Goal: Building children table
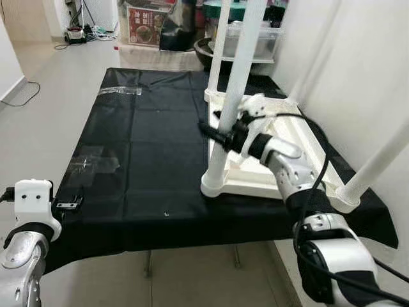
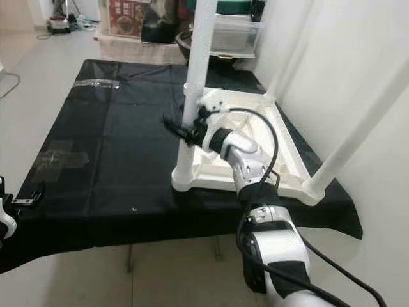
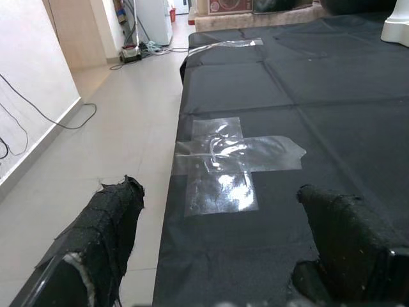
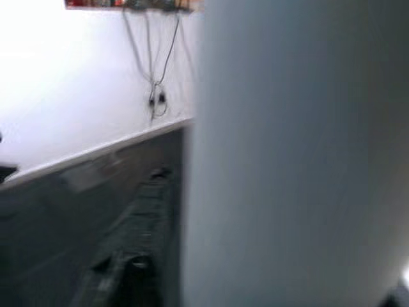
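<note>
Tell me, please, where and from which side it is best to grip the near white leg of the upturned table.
Probably the white leg at its lower shaft, above the flared base, from the right, over the upturned table's underside. The shaft is round, upright and slim there; the right gripper already closes on it.

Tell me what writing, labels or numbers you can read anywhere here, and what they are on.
No text here can be read.
Red box on a low, beige-covered stand beyond the black cloth: it carries print, too small and blurred to read.
White table, its legs, both robot arms: no lettering shows.
</note>
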Controlling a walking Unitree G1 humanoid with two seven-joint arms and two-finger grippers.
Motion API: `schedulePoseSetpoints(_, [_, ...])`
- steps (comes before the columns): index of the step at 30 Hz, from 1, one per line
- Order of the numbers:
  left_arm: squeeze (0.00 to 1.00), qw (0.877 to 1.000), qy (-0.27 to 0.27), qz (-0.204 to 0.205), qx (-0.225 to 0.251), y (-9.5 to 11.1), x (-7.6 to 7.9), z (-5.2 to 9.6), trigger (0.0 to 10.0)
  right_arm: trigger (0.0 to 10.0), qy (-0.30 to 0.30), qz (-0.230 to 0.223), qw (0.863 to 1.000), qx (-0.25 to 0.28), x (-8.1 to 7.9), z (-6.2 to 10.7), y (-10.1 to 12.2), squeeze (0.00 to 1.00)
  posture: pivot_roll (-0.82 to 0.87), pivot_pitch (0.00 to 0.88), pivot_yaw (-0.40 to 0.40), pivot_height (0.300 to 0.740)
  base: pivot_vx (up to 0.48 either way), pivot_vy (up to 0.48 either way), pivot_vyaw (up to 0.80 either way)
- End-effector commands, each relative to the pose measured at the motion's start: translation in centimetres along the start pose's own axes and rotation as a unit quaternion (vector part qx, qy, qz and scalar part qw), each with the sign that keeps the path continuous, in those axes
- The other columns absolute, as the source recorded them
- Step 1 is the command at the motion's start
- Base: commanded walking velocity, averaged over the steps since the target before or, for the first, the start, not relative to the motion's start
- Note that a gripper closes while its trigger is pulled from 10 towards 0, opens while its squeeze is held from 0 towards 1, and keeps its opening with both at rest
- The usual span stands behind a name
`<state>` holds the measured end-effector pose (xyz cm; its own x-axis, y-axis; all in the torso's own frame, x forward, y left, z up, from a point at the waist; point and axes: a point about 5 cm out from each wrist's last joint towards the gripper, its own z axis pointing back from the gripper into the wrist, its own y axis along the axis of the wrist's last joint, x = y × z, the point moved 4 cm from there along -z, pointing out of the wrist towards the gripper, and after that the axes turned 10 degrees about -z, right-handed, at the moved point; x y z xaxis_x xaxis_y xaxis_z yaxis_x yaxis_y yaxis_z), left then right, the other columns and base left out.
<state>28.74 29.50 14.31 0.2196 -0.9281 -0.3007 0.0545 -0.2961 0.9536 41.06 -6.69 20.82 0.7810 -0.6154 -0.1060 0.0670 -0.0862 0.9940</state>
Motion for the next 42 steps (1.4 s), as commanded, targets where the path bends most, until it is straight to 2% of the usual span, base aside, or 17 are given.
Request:
schedulePoseSetpoints(1, [0.00,1.000,-0.002,0.004,-0.005,-0.3,0.3,0.2,10.0,0.0,-0.041,-0.008,0.998,-0.040,0.0,-0.9,-2.3,0.00,0.13,0.000,-0.132,0.740,0.000,0.000,0.00])
schedulePoseSetpoints(3, [0.00,1.000,-0.002,0.003,-0.005,-0.3,0.2,0.3,10.0,0.0,-0.133,-0.013,0.990,-0.042,1.5,-1.0,-2.9,0.00,0.13,0.000,-0.132,0.740,0.000,0.000,0.00])
schedulePoseSetpoints(5, [0.00,1.000,-0.001,0.003,-0.005,-0.3,0.1,0.5,10.0,0.0,-0.447,-0.068,0.891,-0.040,7.0,3.1,-4.5,0.00,0.12,0.000,-0.135,0.740,0.000,0.000,0.00])
schedulePoseSetpoints(6, [0.00,1.000,-0.001,0.003,-0.005,-0.3,0.1,0.5,10.0,0.0,-0.447,-0.068,0.891,-0.040,7.0,3.1,-4.5,0.00,0.12,0.000,-0.135,0.740,0.000,0.000,0.00])
schedulePoseSetpoints(8, [0.00,1.000,-0.001,0.003,-0.005,-0.3,0.0,0.6,10.0,0.0,-0.596,-0.126,0.791,-0.056,8.5,7.5,-7.4,0.00,0.12,0.000,-0.135,0.740,0.000,0.000,0.00])
schedulePoseSetpoints(12, [0.00,1.000,0.001,0.002,-0.006,-0.3,-0.2,0.6,10.0,0.0,-0.623,-0.132,0.770,-0.045,6.9,8.8,-8.7,0.00,0.10,0.000,-0.105,0.740,0.000,0.000,0.00])
schedulePoseSetpoints(14, [0.00,1.000,0.002,0.001,-0.007,-0.3,-0.3,0.6,10.0,0.0,-0.613,-0.123,0.779,-0.041,5.9,8.7,-8.7,0.00,0.10,0.000,-0.105,0.740,0.000,0.000,0.00])
schedulePoseSetpoints(16, [0.00,1.000,-0.002,0.001,-0.007,-0.3,-0.4,0.4,10.0,10.0,-0.546,-0.092,0.832,-0.034,4.3,7.2,-7.2,0.00,0.07,0.000,-0.084,0.740,0.000,0.000,0.00])
schedulePoseSetpoints(21, [0.00,1.000,-0.004,0.001,-0.007,-0.3,-0.3,0.3,10.0,10.0,-0.492,-0.079,0.867,0.001,4.2,5.6,-5.4,0.00,0.08,0.000,-0.090,0.740,0.000,0.000,0.00])
schedulePoseSetpoints(22, [0.00,1.000,-0.001,0.003,-0.006,-0.3,-0.1,0.2,10.0,10.0,-0.468,-0.076,0.879,0.037,5.4,4.7,-3.1,1.00,0.09,0.000,-0.102,0.740,0.000,0.000,0.00])
schedulePoseSetpoints(25, [0.00,1.000,0.000,0.003,-0.006,-0.3,-0.1,0.2,10.0,10.0,-0.458,-0.072,0.885,0.045,5.7,4.4,-2.1,1.00,0.09,0.000,-0.102,0.740,0.000,0.000,0.00])
schedulePoseSetpoints(26, [0.00,1.000,0.001,0.003,-0.007,-0.3,-0.1,0.2,10.0,10.0,-0.397,-0.065,0.913,0.065,5.7,3.2,-0.1,0.00,0.08,0.000,-0.100,0.740,0.000,0.000,0.00])
schedulePoseSetpoints(27, [0.00,1.000,0.001,0.003,-0.007,-0.3,-0.1,0.2,10.0,10.0,-0.397,-0.065,0.913,0.065,5.7,3.2,-0.1,0.00,0.08,0.000,-0.100,0.740,0.000,0.000,0.00])
schedulePoseSetpoints(29, [0.00,1.000,0.001,0.005,-0.006,-0.3,-0.1,0.2,10.0,10.0,-0.233,-0.027,0.969,0.079,4.2,1.6,2.0,0.00,0.10,0.000,-0.105,0.740,0.000,0.000,0.00])
schedulePoseSetpoints(32, [0.00,1.000,-0.002,0.004,-0.005,-0.3,0.0,0.0,10.0,10.0,-0.120,-0.025,0.991,0.058,2.7,1.5,1.4,0.00,0.11,0.000,-0.113,0.740,0.000,0.000,0.00])
schedulePoseSetpoints(37, [0.00,1.000,-0.003,0.004,-0.006,-0.3,0.1,-0.1,10.0,10.0,0.020,-0.023,0.999,-0.018,-0.8,0.3,-1.8,0.00,0.12,0.000,-0.108,0.740,0.000,0.000,0.00])
schedulePoseSetpoints(42, [0.00,1.000,-0.004,0.003,-0.007,-0.3,0.1,-0.1,10.0,9.8,0.033,-0.022,0.999,-0.032,-1.6,-0.6,-2.9,0.00,0.13,0.000,-0.114,0.740,0.000,0.000,0.00])
